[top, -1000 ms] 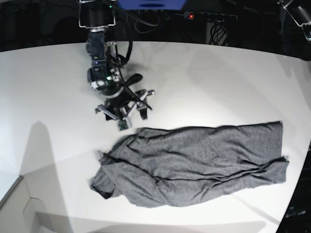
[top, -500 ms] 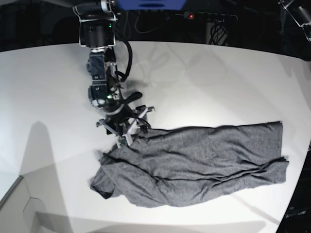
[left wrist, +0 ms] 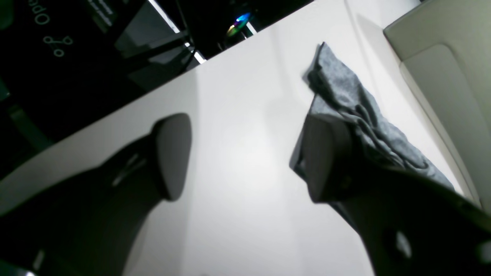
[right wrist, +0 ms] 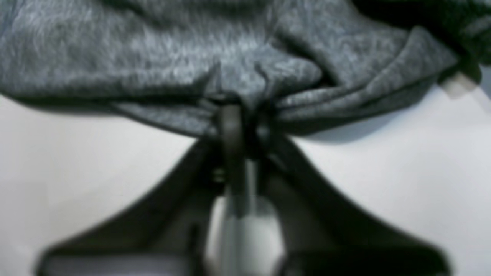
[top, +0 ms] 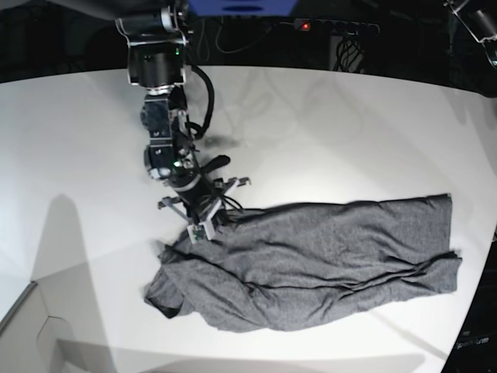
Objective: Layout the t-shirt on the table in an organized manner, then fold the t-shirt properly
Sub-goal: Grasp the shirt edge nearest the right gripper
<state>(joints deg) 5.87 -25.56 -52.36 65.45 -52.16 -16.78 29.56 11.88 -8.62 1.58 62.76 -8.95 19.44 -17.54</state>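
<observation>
— Grey knit, heathered and rumpled: that is the t-shirt (top: 311,260), lying stretched sideways across the near half of the white table (top: 326,132). Where does the right gripper (top: 211,224) stand?

— At the shirt's far edge, toward the bunched end on the left of the base view. Its arm comes down from the back of the table and the tip sits right on the cloth.

— And the jaws?

— Pressed together. In the right wrist view the fingers (right wrist: 230,122) meet with a fold of the t-shirt (right wrist: 245,65) pinched between them, and creases fan out from that point. White table (right wrist: 402,172) shows on both sides of the pinch.

— Is the cloth lifted?

— Hard to say; the edge puckers at the grip, while the rest lies flat on the table.

— The left gripper (left wrist: 239,153)?

— Jaws spread wide, nothing between them but bare table (left wrist: 238,115). Its camera looks along the surface; one end of the t-shirt (left wrist: 345,96) lies beyond the fingertip (left wrist: 324,157) on the right of that view, partly hidden by it. Whether that fingertip touches the cloth I cannot tell.
</observation>
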